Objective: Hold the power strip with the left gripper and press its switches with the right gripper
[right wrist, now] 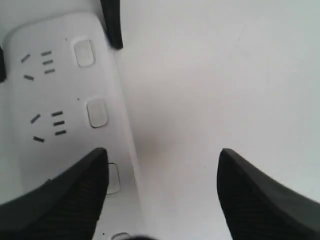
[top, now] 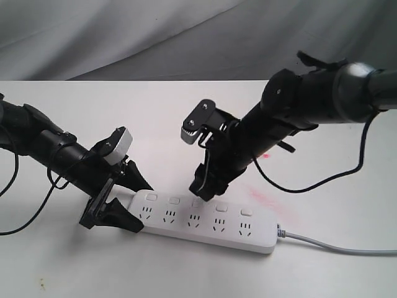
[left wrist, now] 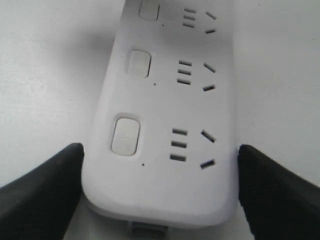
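The power strip (top: 205, 220) lies flat on the white worktop (top: 155, 112), with one rounded end sitting between the fingers of the left end effector (top: 141, 207). In the left wrist view its two black fingers (left wrist: 40, 197) stand close against either long side of that end, so this end effector looks clenched on the strip.

The right end effector (top: 208, 189) comes down onto the strip near its middle, well along from the held end. It is released: its fingers are partly open and nothing is gripped between them. In the right wrist view one finger (right wrist: 60, 200) reaches over the strip's edge and hides part of the third button from the held end. Its partner hangs over bare worktop just beside the strip. Whether that first fingertip is actually bearing down on the button, I cannot tell from here.

The switches (top: 174, 201) run in a row along the side of the strip under the right end effector, one beside each of the sockets (top: 218, 225). Two of them lie between the two end effectors, and two more lie past the right one.

A grey cord (top: 347, 248) leaves the end of the strip farthest from the left end effector and trails off across the worktop. A faint pink smear (top: 263, 200) marks the surface just beyond the right end effector, close to the strip.
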Tool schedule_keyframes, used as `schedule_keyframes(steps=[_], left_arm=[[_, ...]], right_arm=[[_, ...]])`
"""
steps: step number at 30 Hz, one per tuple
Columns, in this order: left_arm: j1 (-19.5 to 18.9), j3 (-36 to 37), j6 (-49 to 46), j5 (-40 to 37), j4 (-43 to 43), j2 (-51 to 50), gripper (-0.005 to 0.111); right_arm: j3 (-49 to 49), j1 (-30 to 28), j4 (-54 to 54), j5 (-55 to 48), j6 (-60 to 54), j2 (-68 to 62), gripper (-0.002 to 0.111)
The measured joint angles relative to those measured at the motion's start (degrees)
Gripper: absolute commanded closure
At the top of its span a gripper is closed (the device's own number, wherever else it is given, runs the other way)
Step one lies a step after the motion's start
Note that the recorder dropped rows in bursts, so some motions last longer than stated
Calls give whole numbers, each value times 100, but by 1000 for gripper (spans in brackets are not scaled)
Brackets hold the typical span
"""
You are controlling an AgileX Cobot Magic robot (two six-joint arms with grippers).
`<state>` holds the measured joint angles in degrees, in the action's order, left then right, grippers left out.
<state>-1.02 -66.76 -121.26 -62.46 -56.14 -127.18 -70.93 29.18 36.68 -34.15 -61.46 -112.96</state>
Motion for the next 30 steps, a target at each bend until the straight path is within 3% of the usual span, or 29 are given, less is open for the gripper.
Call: schedule_keyframes(steps=[8,30], left_arm=[[0,0,0,0,0,0,64],[0,0,0,0,0,0,64]], right_arm=[[182,-453,-286,-304,78,343,50],[579,-453,-80,5,-91,343,50]])
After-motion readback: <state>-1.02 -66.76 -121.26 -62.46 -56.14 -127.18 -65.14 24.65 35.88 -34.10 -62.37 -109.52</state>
